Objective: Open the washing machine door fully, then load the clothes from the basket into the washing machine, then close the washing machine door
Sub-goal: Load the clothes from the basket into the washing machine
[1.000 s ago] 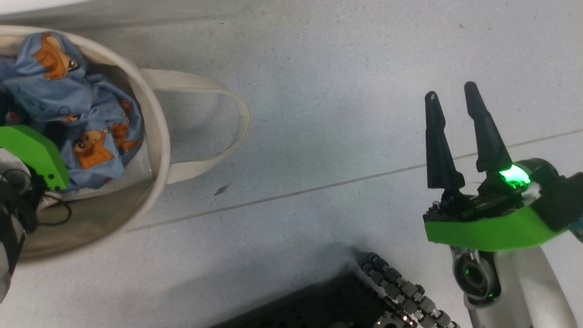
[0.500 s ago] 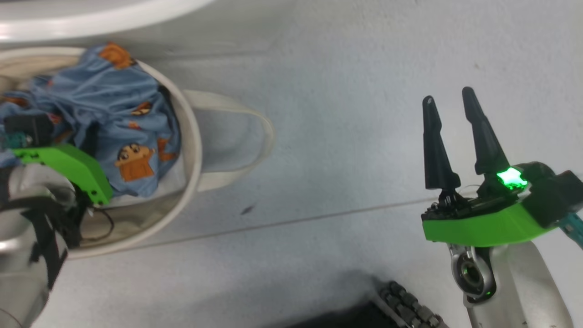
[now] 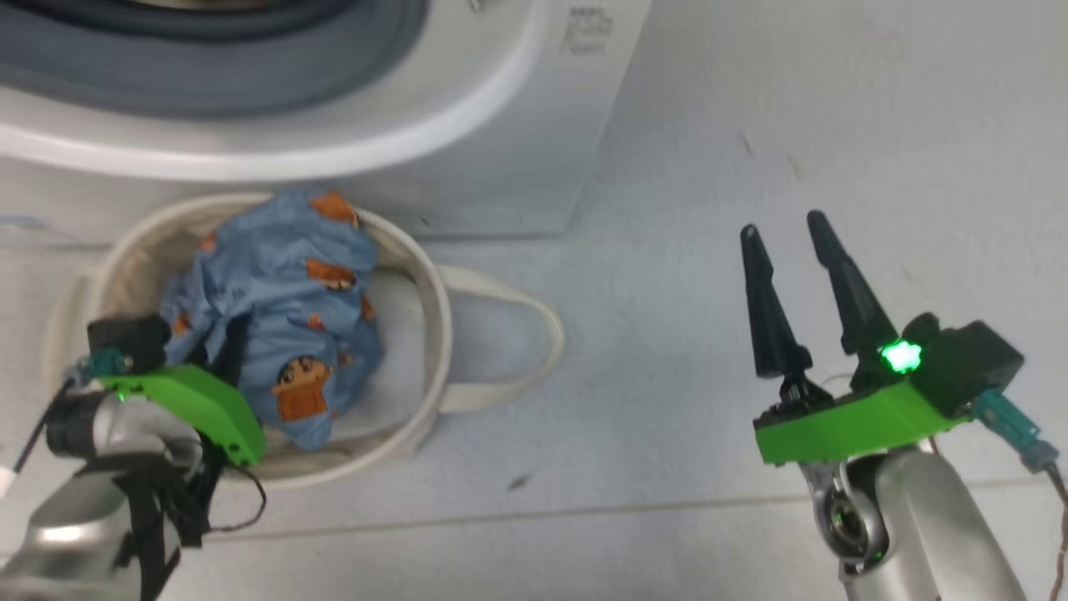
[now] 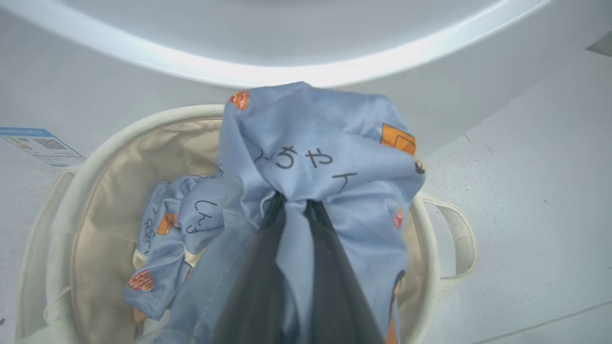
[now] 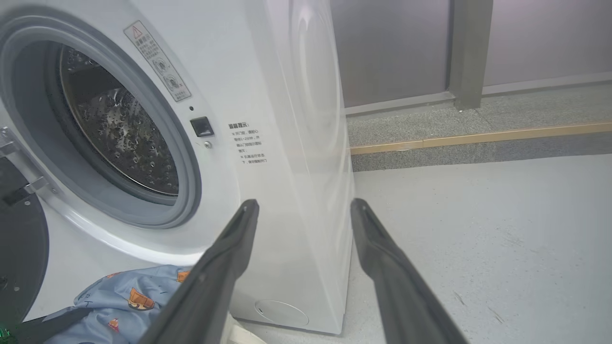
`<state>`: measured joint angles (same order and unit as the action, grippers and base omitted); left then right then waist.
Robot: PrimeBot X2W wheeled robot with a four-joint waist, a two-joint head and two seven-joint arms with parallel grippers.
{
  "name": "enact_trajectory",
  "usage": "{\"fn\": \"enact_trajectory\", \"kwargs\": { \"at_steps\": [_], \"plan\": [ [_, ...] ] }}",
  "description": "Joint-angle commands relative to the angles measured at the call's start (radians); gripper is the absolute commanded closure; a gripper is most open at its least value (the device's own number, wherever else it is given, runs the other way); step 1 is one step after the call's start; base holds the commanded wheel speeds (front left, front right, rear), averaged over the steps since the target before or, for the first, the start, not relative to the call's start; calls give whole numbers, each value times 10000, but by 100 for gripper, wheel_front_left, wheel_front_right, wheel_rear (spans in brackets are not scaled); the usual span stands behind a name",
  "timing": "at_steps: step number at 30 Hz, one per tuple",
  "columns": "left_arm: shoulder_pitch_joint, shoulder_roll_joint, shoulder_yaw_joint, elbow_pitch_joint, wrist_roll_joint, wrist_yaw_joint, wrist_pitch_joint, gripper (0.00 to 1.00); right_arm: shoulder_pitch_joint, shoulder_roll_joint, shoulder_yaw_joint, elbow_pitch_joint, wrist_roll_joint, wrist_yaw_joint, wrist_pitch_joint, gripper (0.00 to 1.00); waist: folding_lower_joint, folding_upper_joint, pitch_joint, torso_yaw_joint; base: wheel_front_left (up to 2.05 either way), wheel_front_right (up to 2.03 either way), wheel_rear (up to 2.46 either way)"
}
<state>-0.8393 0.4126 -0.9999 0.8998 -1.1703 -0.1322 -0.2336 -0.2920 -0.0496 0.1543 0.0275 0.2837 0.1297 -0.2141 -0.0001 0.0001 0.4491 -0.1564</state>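
Note:
The off-white canvas basket (image 3: 430, 284) stands on the floor right in front of the white washing machine (image 3: 501, 125). My left gripper (image 4: 294, 205) is shut on a bunch of the light-blue printed clothes (image 4: 315, 143), held up above the basket's rim (image 4: 95, 143); more blue fabric lies inside. My right gripper (image 3: 783, 224) hangs open over the bare floor to the right, holding nothing. In the right wrist view the steel drum mouth (image 5: 119, 138) is uncovered, and the black door (image 5: 21, 248) is swung open at the left edge.
One loop handle (image 3: 534, 334) of the basket sticks out to the right on the grey floor (image 3: 667, 517). A blue label sticker (image 4: 43, 145) sits on the machine's front. Behind the machine runs a raised kerb with a pale strip (image 5: 478, 138) and a grey wall.
The head camera has tilted up, bringing the washing machine's front into view. The blue clothes now stand bunched higher over the basket in my left gripper. My right gripper stays open.

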Motion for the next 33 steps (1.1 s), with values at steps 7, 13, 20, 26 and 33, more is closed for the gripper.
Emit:
{"fn": "enact_trajectory", "kwargs": {
  "at_steps": [7, 13, 20, 26, 33],
  "plan": [
    [564, 328, 840, -851, 406, 419, -273, 100, 680, -267, 405, 13, 339, 10, 248, 0, 1, -1, -2098, 729, 0, 0, 0],
    [1508, 573, 1773, -2676, 1215, 1303, -278, 100, 979, -396, 604, 97, 615, 10, 406, 0, 1, -1, -3038, 840, 0, 0, 0],
    [2551, 1130, 2200, -4881, 1665, 2325, -280, 100, 1267, -551, 693, 49, 820, 10, 567, 0, 1, -1, -3541, 862, 0, 0, 0],
    [2812, 1722, 2505, -6150, 1658, 2954, -232, 100, 1313, -568, 646, -67, 855, 10, 601, 0, 1, -1, -3512, 747, 0, 0, 0],
    [2346, 1933, 2774, -6550, 1666, 3072, -159, 100, 1192, -507, 629, -176, 805, 10, 606, 0, 1, -1, -3195, 518, 0, 0, 0]
  ]
}}
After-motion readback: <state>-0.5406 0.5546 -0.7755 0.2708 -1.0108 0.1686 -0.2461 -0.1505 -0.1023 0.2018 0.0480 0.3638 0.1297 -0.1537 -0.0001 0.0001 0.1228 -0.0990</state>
